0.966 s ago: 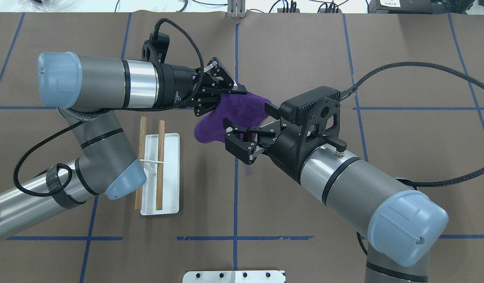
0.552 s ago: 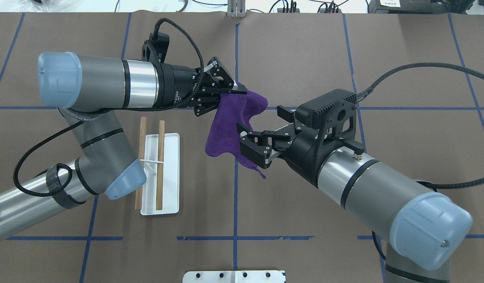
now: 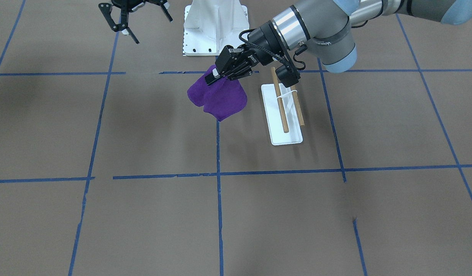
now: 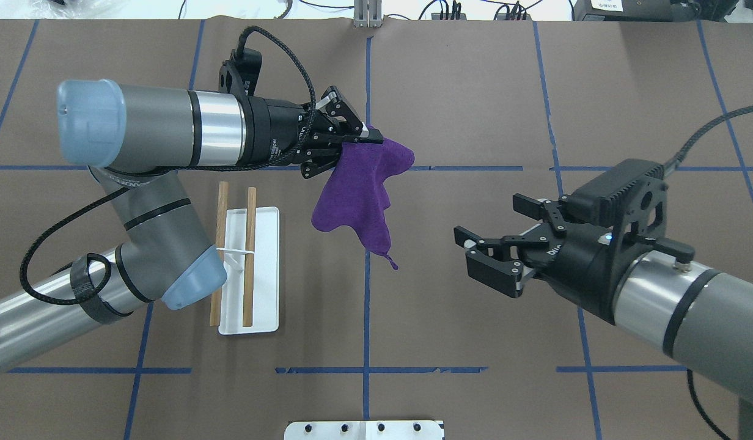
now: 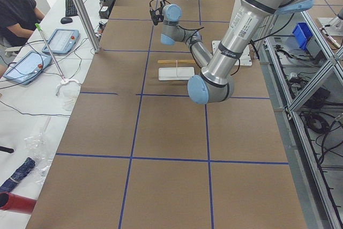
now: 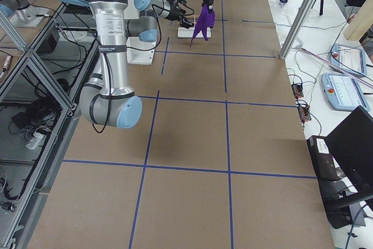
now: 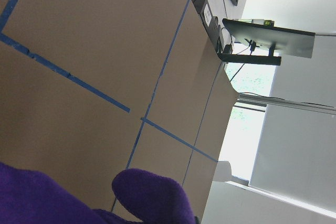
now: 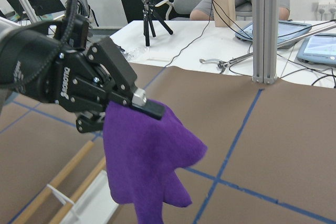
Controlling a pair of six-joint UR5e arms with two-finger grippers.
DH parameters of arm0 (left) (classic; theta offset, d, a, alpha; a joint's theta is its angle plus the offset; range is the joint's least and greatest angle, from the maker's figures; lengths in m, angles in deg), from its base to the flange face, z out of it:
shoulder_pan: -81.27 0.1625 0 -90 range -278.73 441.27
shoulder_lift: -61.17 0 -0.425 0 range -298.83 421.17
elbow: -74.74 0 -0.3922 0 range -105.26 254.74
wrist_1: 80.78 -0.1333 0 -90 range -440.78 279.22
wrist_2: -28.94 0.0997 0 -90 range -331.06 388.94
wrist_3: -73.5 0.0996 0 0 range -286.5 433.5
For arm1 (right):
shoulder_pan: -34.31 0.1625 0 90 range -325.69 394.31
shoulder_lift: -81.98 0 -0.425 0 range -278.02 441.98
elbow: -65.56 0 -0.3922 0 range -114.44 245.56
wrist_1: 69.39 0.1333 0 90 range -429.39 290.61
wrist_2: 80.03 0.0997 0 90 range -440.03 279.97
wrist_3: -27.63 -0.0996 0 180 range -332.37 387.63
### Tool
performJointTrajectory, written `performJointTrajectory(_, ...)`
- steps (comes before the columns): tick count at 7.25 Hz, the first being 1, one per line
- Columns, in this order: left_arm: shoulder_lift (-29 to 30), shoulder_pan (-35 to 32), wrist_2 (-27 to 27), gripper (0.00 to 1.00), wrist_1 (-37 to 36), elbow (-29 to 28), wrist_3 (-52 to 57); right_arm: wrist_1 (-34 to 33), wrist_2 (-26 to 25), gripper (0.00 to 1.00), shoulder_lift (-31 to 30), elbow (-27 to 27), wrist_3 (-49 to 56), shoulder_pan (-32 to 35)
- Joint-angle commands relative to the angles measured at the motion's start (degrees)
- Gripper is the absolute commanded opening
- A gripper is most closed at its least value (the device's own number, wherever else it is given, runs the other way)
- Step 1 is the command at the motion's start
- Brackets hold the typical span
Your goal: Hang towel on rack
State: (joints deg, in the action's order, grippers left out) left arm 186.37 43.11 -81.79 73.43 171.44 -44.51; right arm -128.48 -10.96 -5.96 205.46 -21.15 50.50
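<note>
The deep purple towel (image 4: 358,195) hangs by one corner from my left gripper (image 4: 367,137), which is shut on it above the table. It also shows in the front view (image 3: 220,97) and the right wrist view (image 8: 142,156). The rack (image 4: 263,269) is a white base with two wooden rods (image 4: 249,256). It stands to the left of the towel, below my left forearm. My right gripper (image 4: 486,219) is open and empty, well to the right of the towel and apart from it.
The brown table cover has a grid of blue tape lines (image 4: 367,318). The robot's white mount (image 3: 215,27) is at the near edge. An operator (image 5: 16,4) sits beyond the far side of the table.
My right gripper has drawn back to the right, away from the towel. The towel now hangs lower and freer from my left gripper, which has barely moved.
</note>
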Motion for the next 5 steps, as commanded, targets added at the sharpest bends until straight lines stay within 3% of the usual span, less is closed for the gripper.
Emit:
performJointTrajectory(1, -2.0, -0.6, 4.6, 0.0, -2.6, 2.8, 0.2, -8.9, 10.0, 1.0, -6.1, 1.5, 0.0, 7.4)
performJointTrajectory(3, -1.8, 0.9, 21.2, 0.0, -13.1, 6.8, 10.0, -24.3, 34.0, 1.0, -5.2, 0.9, 2.3, 27.3)
performJointTrajectory(4, -1.8, 3.6, 28.3, 0.0, -20.0, 9.4, 12.3, -28.5, 43.8, 1.0, -5.8, -1.8, 11.7, 36.8)
performJointTrajectory(5, -2.0, 7.6, 38.3, 0.0, -24.6, 10.7, 12.5, -32.8, 48.8, 1.0, -5.8, -4.7, 21.2, 43.0)
